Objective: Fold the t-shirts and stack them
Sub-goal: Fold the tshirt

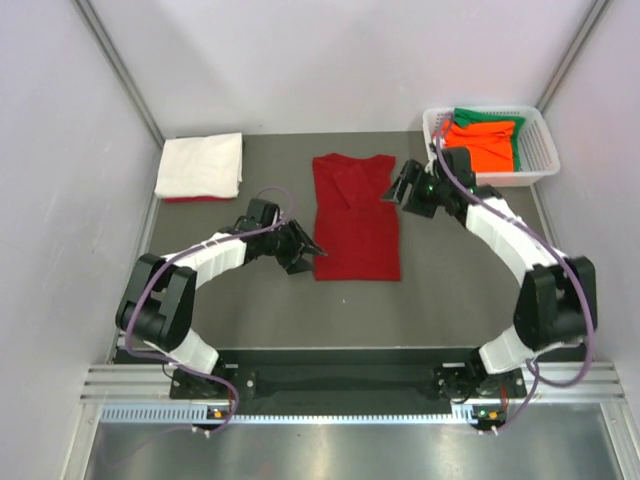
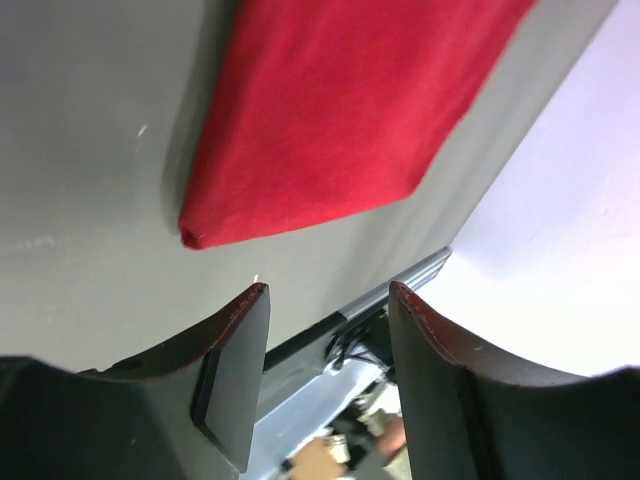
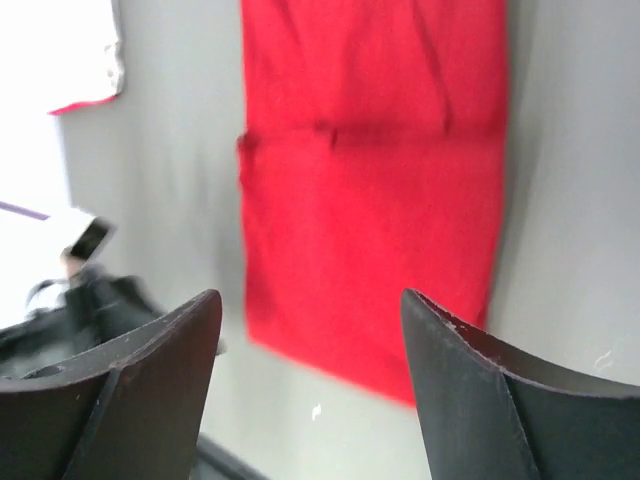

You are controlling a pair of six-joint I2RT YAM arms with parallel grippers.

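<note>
A dark red t-shirt [image 1: 355,220] lies flat in the middle of the table, folded into a long rectangle with its sleeves turned in. My left gripper [image 1: 312,250] hovers open just off the shirt's near left corner [image 2: 330,120], fingers empty [image 2: 328,290]. By the shirt's far right edge my right gripper [image 1: 393,192] is open too, with the red cloth [image 3: 370,180] and the table showing beyond its fingers [image 3: 310,300]. A folded white t-shirt [image 1: 200,165] rests at the far left on a red layer [image 1: 185,199]. Orange [image 1: 480,140] and green [image 1: 497,118] t-shirts fill the basket.
The white lattice basket [image 1: 538,148] stands at the far right corner, close behind the right arm. Grey walls close in the table on three sides. A metal rail [image 1: 350,385] runs along the near edge by the arm bases.
</note>
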